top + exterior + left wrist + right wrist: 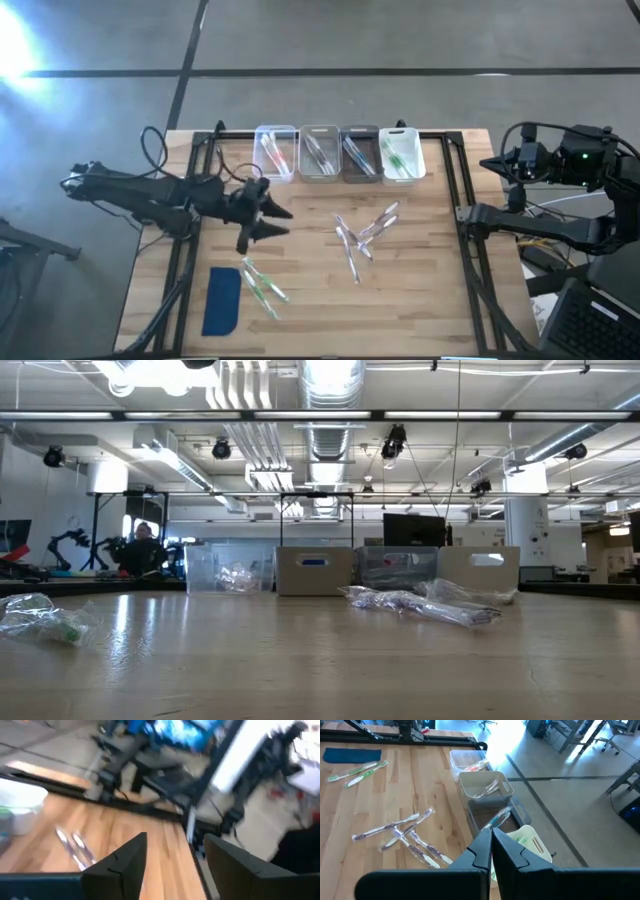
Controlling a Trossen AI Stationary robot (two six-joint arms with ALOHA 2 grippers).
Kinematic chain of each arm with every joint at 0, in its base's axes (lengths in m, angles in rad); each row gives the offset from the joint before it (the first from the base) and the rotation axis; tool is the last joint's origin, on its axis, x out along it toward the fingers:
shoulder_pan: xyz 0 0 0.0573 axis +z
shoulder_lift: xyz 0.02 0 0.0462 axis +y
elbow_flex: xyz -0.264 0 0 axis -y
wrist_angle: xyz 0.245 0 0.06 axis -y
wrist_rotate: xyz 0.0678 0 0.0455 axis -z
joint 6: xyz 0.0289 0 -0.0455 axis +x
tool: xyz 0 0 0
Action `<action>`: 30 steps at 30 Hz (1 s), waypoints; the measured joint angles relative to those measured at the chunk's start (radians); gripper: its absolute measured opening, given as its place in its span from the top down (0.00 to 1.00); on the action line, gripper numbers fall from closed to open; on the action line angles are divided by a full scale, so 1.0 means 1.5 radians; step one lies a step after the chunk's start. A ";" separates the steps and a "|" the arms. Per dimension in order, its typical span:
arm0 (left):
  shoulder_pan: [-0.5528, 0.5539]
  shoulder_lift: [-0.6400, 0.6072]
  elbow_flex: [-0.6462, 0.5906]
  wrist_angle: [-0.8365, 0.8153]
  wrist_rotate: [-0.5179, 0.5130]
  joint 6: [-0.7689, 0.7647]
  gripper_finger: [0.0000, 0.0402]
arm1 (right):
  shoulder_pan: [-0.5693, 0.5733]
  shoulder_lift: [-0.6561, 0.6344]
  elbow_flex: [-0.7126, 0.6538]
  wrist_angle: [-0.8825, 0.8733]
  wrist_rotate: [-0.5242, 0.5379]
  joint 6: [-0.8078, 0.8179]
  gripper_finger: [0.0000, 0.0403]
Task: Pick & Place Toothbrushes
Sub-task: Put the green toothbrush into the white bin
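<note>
Wrapped toothbrushes lie in two loose groups on the wooden table: a crossed heap (362, 236) (405, 834) (420, 603) near the middle, and a green pair (262, 283) (357, 772) near the front left beside the dark-blue pad (222, 300). More toothbrushes lie in the four small bins (338, 153) along the far edge. My left gripper (283, 222) (175, 837) hovers open over the table's left half, between the green pair and the bins, pointing toward the heap. My right gripper (491, 837) is shut and parked at the table's right edge (467, 214).
The four bins (487, 790) stand side by side at the far edge, with the white one (401, 154) on the right. A dark metal frame (452, 200) borders the table on the left, right and far sides. Bare wood lies between the two toothbrush groups.
</note>
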State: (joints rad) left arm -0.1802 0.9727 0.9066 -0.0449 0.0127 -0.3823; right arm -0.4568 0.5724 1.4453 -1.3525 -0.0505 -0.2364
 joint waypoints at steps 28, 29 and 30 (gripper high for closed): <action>-0.070 0.344 0.265 -0.615 0.086 0.354 0.49 | 0.000 0.000 0.000 0.000 0.000 -0.001 0.98; -0.072 0.352 0.265 -0.618 0.087 0.356 0.49 | 0.000 0.000 0.000 0.000 0.000 -0.001 0.98; -0.075 0.363 0.265 -0.619 0.087 0.358 0.49 | 0.000 0.000 0.000 0.000 0.000 0.000 0.98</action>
State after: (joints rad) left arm -0.2932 1.5166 1.3037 -0.9732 0.1432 0.1546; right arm -0.4568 0.5727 1.4455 -1.3525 -0.0507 -0.2364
